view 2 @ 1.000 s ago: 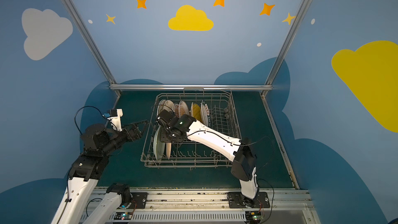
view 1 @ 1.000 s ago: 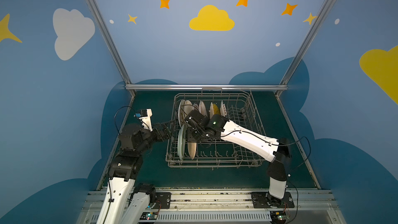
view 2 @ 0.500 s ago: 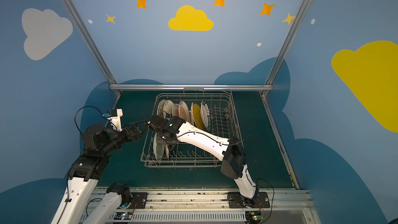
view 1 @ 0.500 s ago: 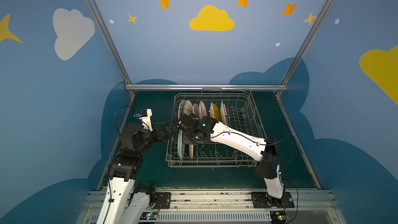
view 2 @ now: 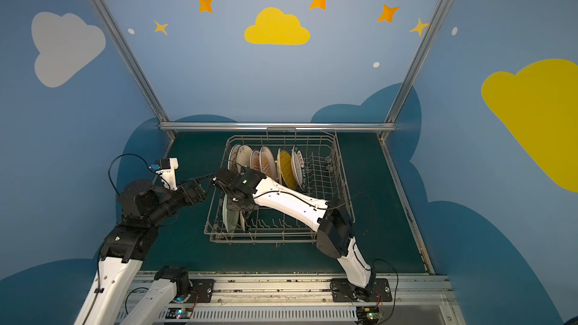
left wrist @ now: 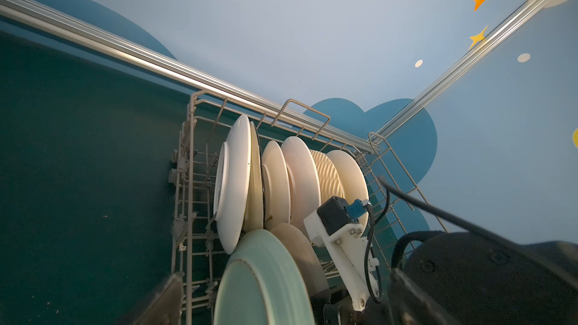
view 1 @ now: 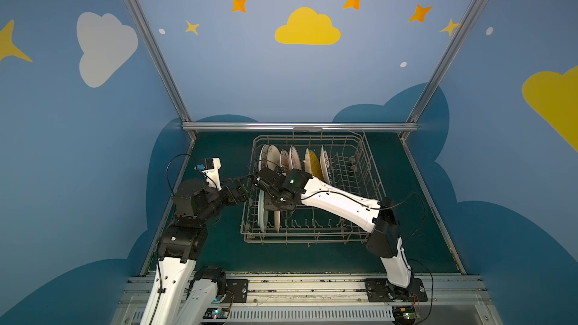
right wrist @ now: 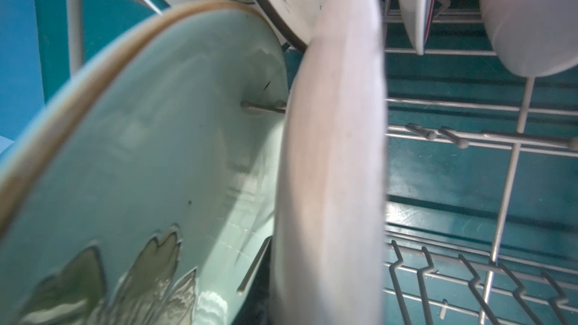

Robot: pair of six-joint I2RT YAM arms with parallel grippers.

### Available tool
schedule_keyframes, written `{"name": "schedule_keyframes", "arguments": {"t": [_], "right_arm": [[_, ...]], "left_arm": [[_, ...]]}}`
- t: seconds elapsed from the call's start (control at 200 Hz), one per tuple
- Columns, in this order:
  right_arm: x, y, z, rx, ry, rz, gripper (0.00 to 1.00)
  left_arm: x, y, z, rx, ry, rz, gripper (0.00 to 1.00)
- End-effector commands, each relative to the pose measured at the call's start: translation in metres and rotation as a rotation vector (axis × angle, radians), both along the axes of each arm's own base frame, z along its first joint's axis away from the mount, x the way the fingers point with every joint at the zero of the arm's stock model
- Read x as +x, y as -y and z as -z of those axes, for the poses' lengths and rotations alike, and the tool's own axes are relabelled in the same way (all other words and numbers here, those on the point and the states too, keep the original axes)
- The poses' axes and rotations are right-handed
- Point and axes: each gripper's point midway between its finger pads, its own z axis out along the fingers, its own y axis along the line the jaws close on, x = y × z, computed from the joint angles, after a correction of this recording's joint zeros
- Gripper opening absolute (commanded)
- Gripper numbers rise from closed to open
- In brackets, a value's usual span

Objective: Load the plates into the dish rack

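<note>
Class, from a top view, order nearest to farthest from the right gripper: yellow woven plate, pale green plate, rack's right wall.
1. Pale green plate, beside the right gripper, near row.
2. Yellow woven plate, far row.
3. Rack's right wall, opposite side.

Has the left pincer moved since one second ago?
No. The left pincer stays open just outside the left wall of the dish rack, at the same spot along that wall as before.

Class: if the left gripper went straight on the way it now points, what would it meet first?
Probably the dish rack's side wall, right in front of the open left gripper; the pale green plate stands just behind those wires. Depth is unclear, so it might clear the rim.
</note>
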Motion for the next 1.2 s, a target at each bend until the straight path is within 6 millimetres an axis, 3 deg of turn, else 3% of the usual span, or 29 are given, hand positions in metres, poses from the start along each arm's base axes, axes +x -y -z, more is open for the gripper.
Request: {"name": "schedule_keyframes", "arguments": {"t": [0.0,0.931,1.197], "right_arm": [[0.004,-0.006,-0.015,0.030,0.023,-0.014,0.27],[0.000,0.021,-0.061,0.113,0.029,-0.007,0.37],[0.001,0.029,-0.088,0.185,0.043,-0.042,0.38]], "left_arm": [[0.001,0.001,0.001,0.014,0.012,0.005,1.00],[0.002,0.000,0.003,0.017,0.010,0.004,1.00],[0.004,-0.001,0.003,0.018,0.016,0.001,1.00]]}}
